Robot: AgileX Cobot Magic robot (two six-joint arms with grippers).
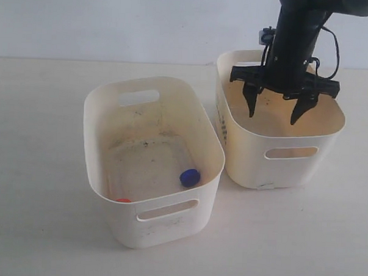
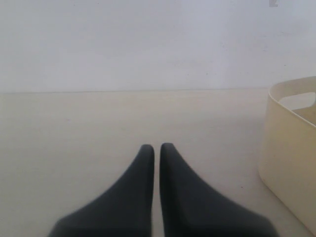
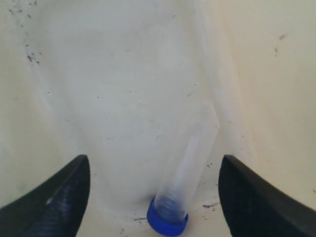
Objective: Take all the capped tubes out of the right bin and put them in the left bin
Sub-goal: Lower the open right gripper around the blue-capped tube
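Observation:
The right bin (image 1: pixel 250 159), cream with dark dashes on its side, stands at the back right. My right gripper (image 1: pixel 273 117) hangs open just inside its rim. In the right wrist view a clear capped tube (image 3: pixel 190 163) with a blue cap (image 3: pixel 168 222) lies on the bin floor, between the spread fingers of the right gripper (image 3: pixel 154 159) and untouched. The left bin (image 1: pixel 98 146) holds a blue-capped tube (image 1: pixel 189 177) and an orange-red cap (image 1: pixel 123 200) near its front wall. My left gripper (image 2: pixel 156 146) is shut and empty over the bare table.
A cream bin's wall (image 2: pixel 291 163) rises close beside the left gripper in the left wrist view. The two bins stand nearly touching on a pale tabletop (image 1: pixel 36 168). A white wall (image 1: pixel 116 19) runs behind the table.

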